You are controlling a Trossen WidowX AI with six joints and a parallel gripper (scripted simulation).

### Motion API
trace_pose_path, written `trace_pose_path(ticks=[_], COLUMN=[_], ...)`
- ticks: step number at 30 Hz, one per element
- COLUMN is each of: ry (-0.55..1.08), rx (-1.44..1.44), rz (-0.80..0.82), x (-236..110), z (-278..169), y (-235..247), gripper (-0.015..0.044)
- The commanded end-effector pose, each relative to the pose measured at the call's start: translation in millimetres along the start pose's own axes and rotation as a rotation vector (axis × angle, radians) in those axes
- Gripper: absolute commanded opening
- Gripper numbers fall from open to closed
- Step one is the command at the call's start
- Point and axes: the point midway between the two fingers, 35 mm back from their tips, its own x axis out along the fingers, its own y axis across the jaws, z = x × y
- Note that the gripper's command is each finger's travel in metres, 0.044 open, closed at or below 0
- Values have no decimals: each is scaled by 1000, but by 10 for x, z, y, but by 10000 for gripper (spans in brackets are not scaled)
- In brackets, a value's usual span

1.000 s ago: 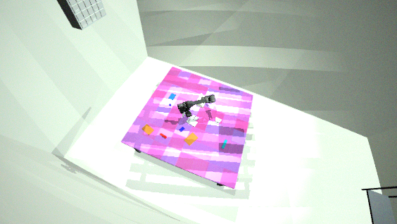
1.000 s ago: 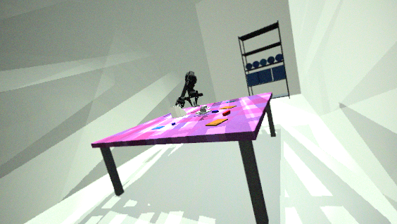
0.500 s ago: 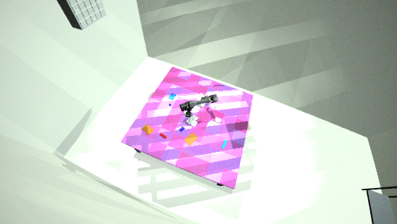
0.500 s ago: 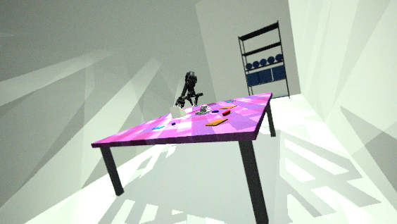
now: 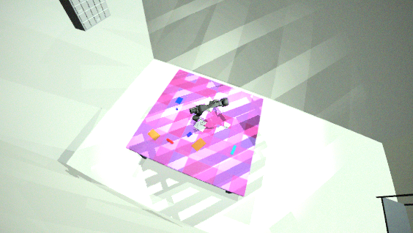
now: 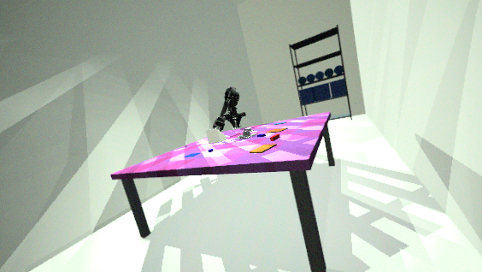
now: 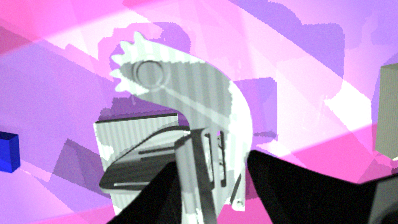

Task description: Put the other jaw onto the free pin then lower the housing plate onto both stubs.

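Note:
My gripper (image 7: 213,164) (image 5: 197,119) is shut on a pale grey jaw (image 7: 207,95), a curved piece with slots by the fingers. Its toothed end points left in the wrist view, with a round hole or recess inside it. The jaw hangs above the fixture base (image 7: 107,134), a pale square plate partly hidden by jaw and fingers. The fixture also shows in the top view (image 5: 200,125) and the exterior view (image 6: 246,134). A dark slotted part (image 7: 142,170), perhaps the other jaw, lies over that base. The pins and its teeth are hidden. I cannot tell which pale piece is the housing plate.
A pale upright piece (image 6: 215,136) stands near the arm. A beige block (image 7: 387,112) is at the wrist view's right edge. A small blue block (image 7: 9,152) (image 5: 189,134), a red block (image 5: 170,141), orange pads (image 5: 198,144) (image 5: 154,135) and a cyan bar (image 5: 233,149) lie around.

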Motion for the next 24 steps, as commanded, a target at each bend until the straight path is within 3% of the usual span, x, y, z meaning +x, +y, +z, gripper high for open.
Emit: trace_pose_path(ticks=[1,24], ry=[4,6], rx=[109,778], rz=[3,-1], x=[-7,8], z=[-69,-342], y=[-39,-269], gripper=[134,134])
